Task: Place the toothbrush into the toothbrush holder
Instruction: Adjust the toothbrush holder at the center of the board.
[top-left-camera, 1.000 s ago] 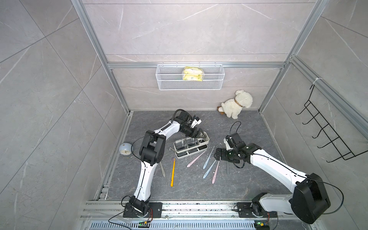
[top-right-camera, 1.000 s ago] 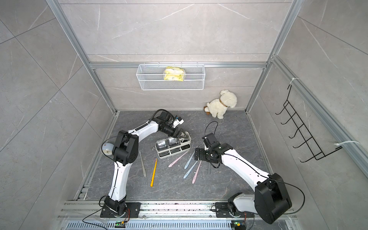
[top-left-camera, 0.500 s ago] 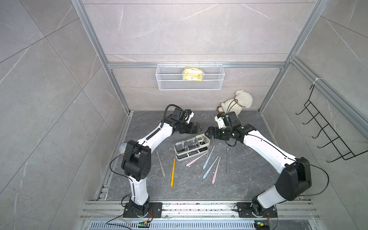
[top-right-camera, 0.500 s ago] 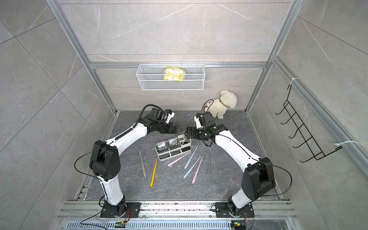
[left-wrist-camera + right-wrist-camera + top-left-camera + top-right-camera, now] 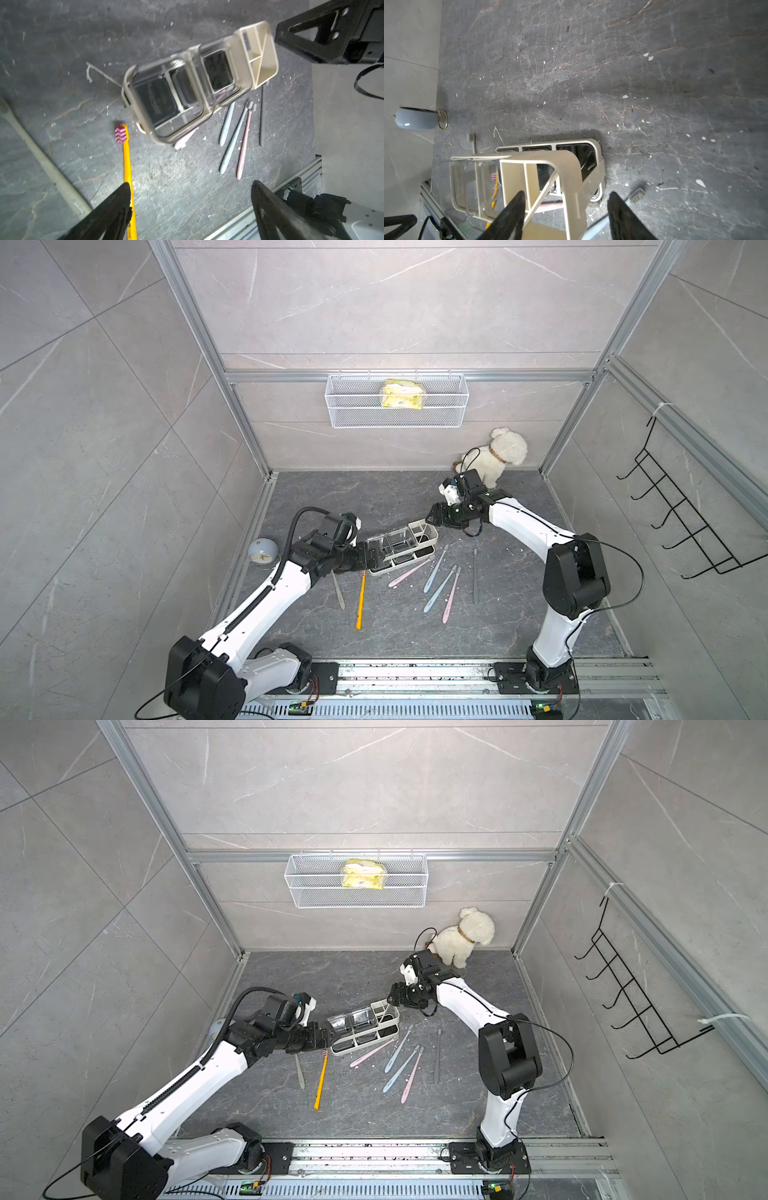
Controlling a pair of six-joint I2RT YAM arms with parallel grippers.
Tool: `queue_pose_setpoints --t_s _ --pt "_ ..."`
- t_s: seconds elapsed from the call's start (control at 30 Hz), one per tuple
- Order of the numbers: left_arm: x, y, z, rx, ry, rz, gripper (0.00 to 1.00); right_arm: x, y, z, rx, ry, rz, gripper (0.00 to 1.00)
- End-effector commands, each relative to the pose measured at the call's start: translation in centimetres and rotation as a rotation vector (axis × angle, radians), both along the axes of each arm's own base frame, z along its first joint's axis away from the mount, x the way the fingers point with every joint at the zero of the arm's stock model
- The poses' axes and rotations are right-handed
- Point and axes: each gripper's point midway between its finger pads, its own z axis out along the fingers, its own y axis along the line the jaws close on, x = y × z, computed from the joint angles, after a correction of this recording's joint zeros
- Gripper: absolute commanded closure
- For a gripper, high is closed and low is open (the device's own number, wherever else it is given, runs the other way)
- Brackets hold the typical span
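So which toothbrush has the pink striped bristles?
The yellow toothbrush, the only bright-handled one; the other toothbrushes are pale pink, pale blue or grey.

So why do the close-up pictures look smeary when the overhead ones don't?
Left wrist view: the holder is smeared, likely motion; the yellow toothbrush is crisper. Right wrist view: the holder's near end looks soft. Both top views: sharp, evenly lit, faint shadows.

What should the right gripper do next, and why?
Probably close the right gripper on the divided end of the toothbrush holder: its jaws straddle that end wall without clamping it. The left gripper is open and empty, and the yellow toothbrush lies on the floor, so steadying the holder seems first.
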Motion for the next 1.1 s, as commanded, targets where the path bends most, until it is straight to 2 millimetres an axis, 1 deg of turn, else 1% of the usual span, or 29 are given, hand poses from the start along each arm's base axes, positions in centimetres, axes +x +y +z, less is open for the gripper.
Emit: queue_pose_setpoints --t_s 0.0,0.07,0.13,0.2,0.3,0.4,0.5,0.63,0.7,0.8,0.9,0.97,1.07 --pt "-0.4 -1.6 0.0 -0.126 0.021 0.001 0.11 0.8 1.1 -0.2 0.058 -0.005 0.004 0.43" --pt "-0.7 -2.1 -0.7 -0.132 0.036 -0.003 0.12 0.7 1.2 -0.7 0.062 0.003 0.000 0.44" --pt "-0.6 -2.4 -1.3 -0.131 0.037 -0.010 0.12 0.5 1.0 -1.1 0.059 0.004 -0.006 0.45" --pt "-0.2 -3.3 -2.0 -0.160 0.032 -0.034 0.14 0.2 0.8 -1.4 0.060 0.005 -0.013 0.46" --pt "1.1 -5.1 -2.3 -0.254 0.004 -0.052 0.16 -0.3 0.7 -2.1 0.065 0.013 -0.026 0.52" --pt "2.5 -6.0 -3.0 -0.241 0.007 -0.066 0.18 -0.8 0.6 -2.3 0.073 0.023 -0.029 0.56" --pt "3.8 -6.2 -3.6 -0.187 0.010 -0.070 0.19 -1.5 0.7 -2.2 0.070 0.021 -0.029 0.56" --pt "5.3 -5.3 -3.7 -0.103 -0.004 -0.041 0.19 -2.4 0.8 -2.1 0.059 0.027 -0.024 0.56" --pt "6.0 -4.7 -3.5 -0.067 -0.028 -0.015 0.19 -2.9 0.8 -2.2 0.060 0.032 -0.023 0.51" --pt "6.8 -4.3 -3.5 -0.026 -0.054 -0.003 0.20 -3.6 0.9 -2.3 0.063 0.045 -0.016 0.40" --pt "7.2 -4.7 -3.3 -0.024 -0.059 -0.023 0.20 -3.8 0.5 -2.3 0.046 0.045 -0.037 0.27" --pt "7.3 -5.1 -3.3 -0.036 -0.056 -0.030 0.20 -3.8 0.0 -1.8 0.012 0.039 -0.037 0.19" --pt "7.2 -5.0 -3.6 -0.035 -0.043 -0.029 0.19 -3.7 -1.3 -0.4 -0.071 0.023 -0.046 0.14"
